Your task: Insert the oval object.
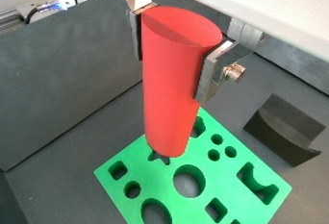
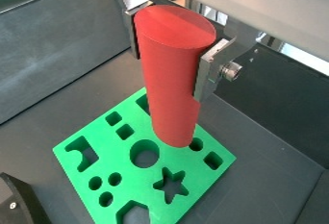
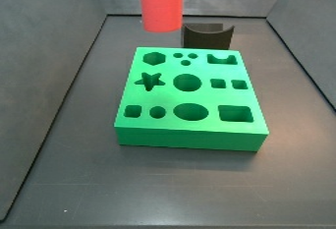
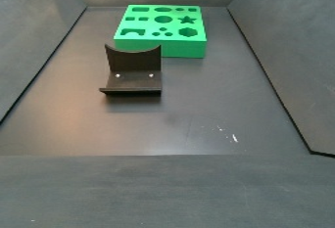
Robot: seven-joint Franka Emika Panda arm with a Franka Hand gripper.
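Observation:
The oval object, a tall smooth red peg (image 1: 168,98), hangs upright between my gripper's (image 1: 174,55) silver fingers (image 1: 214,70), which are shut on its upper part. It shows the same way in the other wrist view (image 2: 170,84), gripper (image 2: 171,60). Its lower end hangs above the green block (image 1: 154,185) with several shaped holes (image 2: 90,175). In a side view the peg (image 3: 160,2) hangs above the block's (image 3: 191,125) far edge, and the oval hole (image 3: 192,112) lies near the front. The gripper is out of frame there. The other side view shows only the block (image 4: 164,38) and the dark fixture.
The dark fixture stands on the floor beside the block, seen in both wrist views (image 1: 286,127) (image 2: 13,201) and both side views (image 3: 207,34) (image 4: 131,70). Dark walls (image 3: 79,66) enclose the floor (image 4: 170,124).

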